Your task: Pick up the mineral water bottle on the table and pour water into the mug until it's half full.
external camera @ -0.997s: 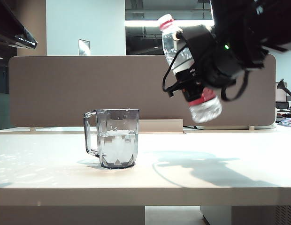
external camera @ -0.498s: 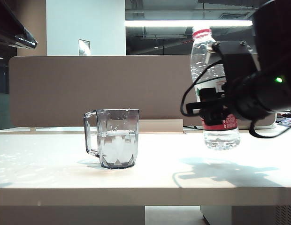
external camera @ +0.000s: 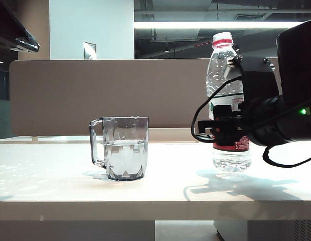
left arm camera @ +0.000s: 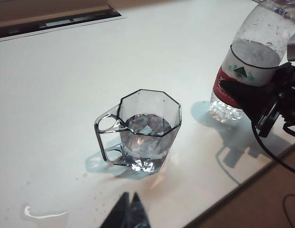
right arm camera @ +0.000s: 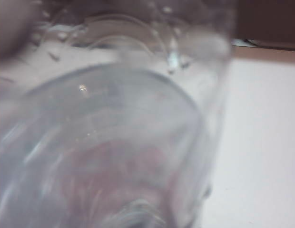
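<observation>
The left pincer (left arm camera: 130,209) hangs narrow over the table (external camera: 55,186) near the mug (external camera: 124,148), already about half full of water (external camera: 126,159), while at right the bottle (external camera: 226,105), tilted aloft a second ago, now stands upright on the table, gripped by the right pincer (external camera: 226,131), so the pouring looks finished.

office | desk partition (external camera: 95,95) | exposed ceiling strip light (external camera: 195,24)
</observation>
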`<state>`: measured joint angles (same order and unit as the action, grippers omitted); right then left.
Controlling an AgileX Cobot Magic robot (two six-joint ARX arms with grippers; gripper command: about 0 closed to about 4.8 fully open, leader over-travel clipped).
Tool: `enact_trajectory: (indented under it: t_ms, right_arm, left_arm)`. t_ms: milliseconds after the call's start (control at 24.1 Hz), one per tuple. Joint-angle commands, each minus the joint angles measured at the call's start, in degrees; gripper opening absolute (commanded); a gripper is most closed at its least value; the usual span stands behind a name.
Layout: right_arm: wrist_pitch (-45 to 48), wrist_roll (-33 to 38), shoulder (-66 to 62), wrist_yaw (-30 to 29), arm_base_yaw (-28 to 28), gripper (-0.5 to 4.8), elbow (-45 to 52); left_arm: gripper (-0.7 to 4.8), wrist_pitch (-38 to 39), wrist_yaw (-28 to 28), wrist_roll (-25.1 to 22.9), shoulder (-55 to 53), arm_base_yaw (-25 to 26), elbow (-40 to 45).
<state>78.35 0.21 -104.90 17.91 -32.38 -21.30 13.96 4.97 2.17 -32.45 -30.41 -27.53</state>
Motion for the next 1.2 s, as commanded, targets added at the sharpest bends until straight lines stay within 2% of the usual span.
enact_trajectory:
  t_ms: [42, 581, 872, 914, 1080, 1204]
  right_arm:
    - [2.0, 0.2, 0.4, -0.1, -0.1, 2.01, -0.1]
    - [2.1, 0.3, -2.1, -0.3, -0.1, 2.02, -0.2]
    - [2.0, 2.8, -3.3, -1.0, -0.1, 2.04, -0.3]
    - [2.0, 2.8, -3.3, -1.6, -0.1, 2.18, -0.3]
    - [2.0, 2.8, -3.3, -4.0, -0.1, 3.31, -0.3]
    - [2.0, 2.8, -3.3, -4.1, -0.1, 3.43, -0.3]
  left_arm:
    - [-0.04, -0.7, 0.2, -0.2, 0.0, 0.0, -0.2]
    - [-0.04, -0.8, 0.2, -0.2, 0.0, 0.0, -0.2]
    - [-0.05, -0.7, 0.2, -0.2, 0.0, 0.0, -0.2]
    - [-0.04, -0.7, 0.2, -0.2, 0.0, 0.0, -0.2]
    - [-0.04, -0.7, 0.2, -0.2, 0.0, 0.0, -0.2]
    - [-0.04, -0.7, 0.2, -0.2, 0.0, 0.0, -0.2]
